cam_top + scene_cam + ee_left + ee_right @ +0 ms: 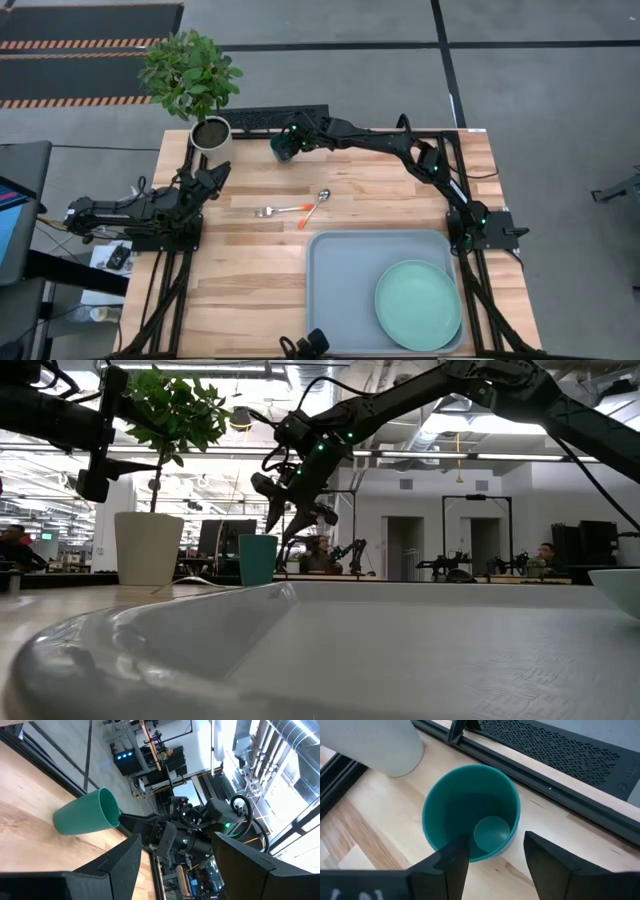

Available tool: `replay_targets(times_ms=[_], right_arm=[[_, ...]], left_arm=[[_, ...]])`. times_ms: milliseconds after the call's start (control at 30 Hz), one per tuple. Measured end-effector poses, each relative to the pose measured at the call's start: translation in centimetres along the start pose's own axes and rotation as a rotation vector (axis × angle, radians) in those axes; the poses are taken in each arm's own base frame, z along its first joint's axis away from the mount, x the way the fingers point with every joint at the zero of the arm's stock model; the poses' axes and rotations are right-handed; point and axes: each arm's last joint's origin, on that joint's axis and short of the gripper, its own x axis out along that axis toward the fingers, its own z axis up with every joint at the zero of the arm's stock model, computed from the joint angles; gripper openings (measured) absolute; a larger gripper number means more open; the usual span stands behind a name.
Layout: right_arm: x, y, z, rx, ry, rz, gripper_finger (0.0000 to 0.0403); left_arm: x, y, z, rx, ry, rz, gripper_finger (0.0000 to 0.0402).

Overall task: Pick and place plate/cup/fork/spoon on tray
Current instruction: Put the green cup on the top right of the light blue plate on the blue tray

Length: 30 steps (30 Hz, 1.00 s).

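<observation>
The right gripper (292, 135) hangs just above the teal cup (282, 148), which stands upright beside the white plant pot (211, 133), well away from the tray (345, 285). Its fingers are spread and hold nothing, one over the cup's mouth and one outside the wall, so a straight drop should straddle the rim. The left gripper (214, 179) waits open near the pot, also empty.

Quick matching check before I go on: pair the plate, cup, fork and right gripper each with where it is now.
Things:
1 plate
2 cup
3 fork
4 right gripper

Places:
A standing upright at the table's far edge, beside the plant pot
B open, above the cup
C lying on bare wood beside the spoon
D on the tray

Pairs: 1-D, 2-A, 3-C, 4-B
</observation>
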Motion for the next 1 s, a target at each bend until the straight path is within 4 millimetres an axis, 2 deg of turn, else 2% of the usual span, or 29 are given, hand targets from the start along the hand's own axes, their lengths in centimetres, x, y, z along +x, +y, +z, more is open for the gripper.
replay_targets(times_ms=[467, 733, 1000], right_arm=[[0.05, -0.33, 0.05, 0.065, 0.023, 0.012, 0.0168], [0.47, -0.55, -0.83, 0.133, 0.103, 0.051, 0.0097], [0.5, -0.94, -0.58, 0.15, 0.101, 0.047, 0.003]], left_arm=[[0.0, 0.0, 0.0, 0.0, 0.0, 0.0, 0.0231], [0.0, 0.05, -0.02, 0.005, 0.001, 0.004, 0.0231], [0.0, 0.05, -0.02, 0.005, 0.001, 0.004, 0.0231]])
